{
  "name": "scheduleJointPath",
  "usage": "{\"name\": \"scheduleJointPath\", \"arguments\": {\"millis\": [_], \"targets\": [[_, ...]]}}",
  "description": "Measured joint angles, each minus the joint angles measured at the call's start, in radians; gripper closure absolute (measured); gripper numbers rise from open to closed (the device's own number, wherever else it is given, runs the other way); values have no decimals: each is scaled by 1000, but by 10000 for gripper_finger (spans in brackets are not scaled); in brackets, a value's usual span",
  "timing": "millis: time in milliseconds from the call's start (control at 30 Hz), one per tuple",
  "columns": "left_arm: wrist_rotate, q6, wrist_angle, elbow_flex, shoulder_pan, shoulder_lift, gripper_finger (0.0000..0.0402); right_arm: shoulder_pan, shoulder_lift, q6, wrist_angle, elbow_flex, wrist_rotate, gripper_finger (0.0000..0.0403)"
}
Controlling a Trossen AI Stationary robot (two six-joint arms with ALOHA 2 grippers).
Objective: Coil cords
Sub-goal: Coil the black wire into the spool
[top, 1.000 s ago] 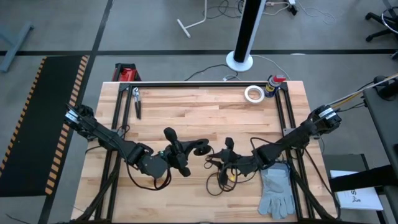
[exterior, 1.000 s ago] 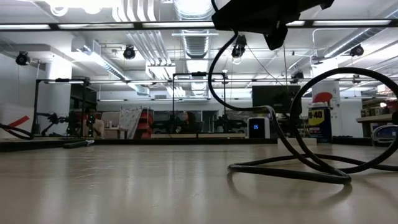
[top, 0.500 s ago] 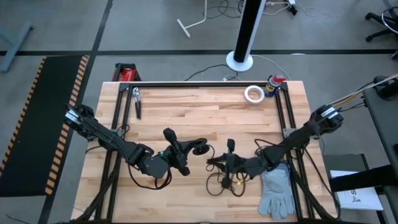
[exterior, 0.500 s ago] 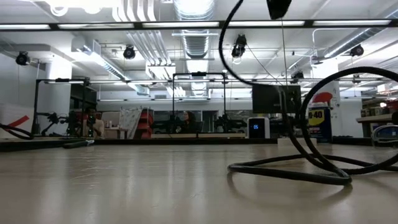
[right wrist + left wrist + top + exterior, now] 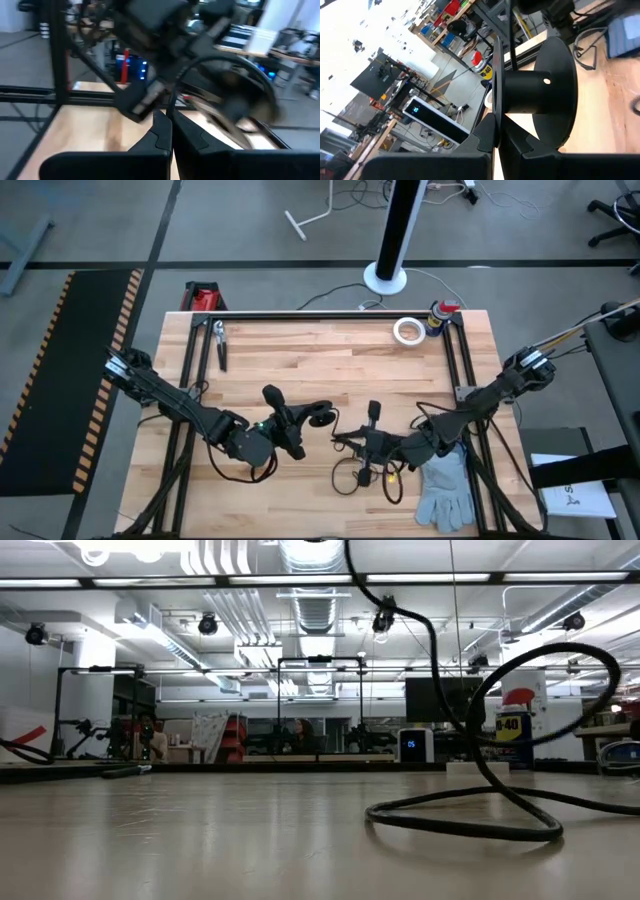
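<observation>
The thin black cord (image 5: 355, 472) lies in loose loops on the wood table near its front edge. One loop (image 5: 480, 815) shows in the low view, with a strand rising out of the picture's top. My right gripper (image 5: 368, 442) hovers over the loops, shut on the cord (image 5: 172, 95). To its left, my left gripper (image 5: 300, 423) is shut on a black spool (image 5: 322, 418) with two round flanges and a hub (image 5: 535, 95). My left gripper pinches the rim of the spool's nearer flange (image 5: 496, 117) between its two fingers. The spool is held off the table with its hub slanting steeply down toward the table. My right gripper has a strand of the cord (image 5: 169, 111) pinched between its shut fingers. The cord arcs away beyond the fingertips, and its other turns hang slack down to the table.
A grey glove (image 5: 445, 485) lies at the near right, just beside the right gripper. At the far edge are a white tape roll (image 5: 407, 331) and a spray can (image 5: 440, 315); pliers (image 5: 219, 343) lie far left. Black frame rails (image 5: 460, 370) run along both sides.
My right gripper has moved a little toward the table's near edge and right, still shut on the cord, and has left the top of the low view. The strand it holds has been drawn up and reshaped, while the loop on the table stays put.
</observation>
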Motion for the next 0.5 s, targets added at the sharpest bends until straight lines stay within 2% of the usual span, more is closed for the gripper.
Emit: {"name": "scheduleJointPath", "arguments": {"millis": [233, 367, 500], "targets": [[0, -40, 24, 0, 16, 7, 402, -44, 66, -39, -124, 126, -93, 403], [0, -47, 80, 0, 16, 9, 402, -58, 103, -54, -144, 155, -90, 403], [1, -74, 130, 0, 16, 9, 401, -58, 123, -102, -128, 161, -22, 403]]}}
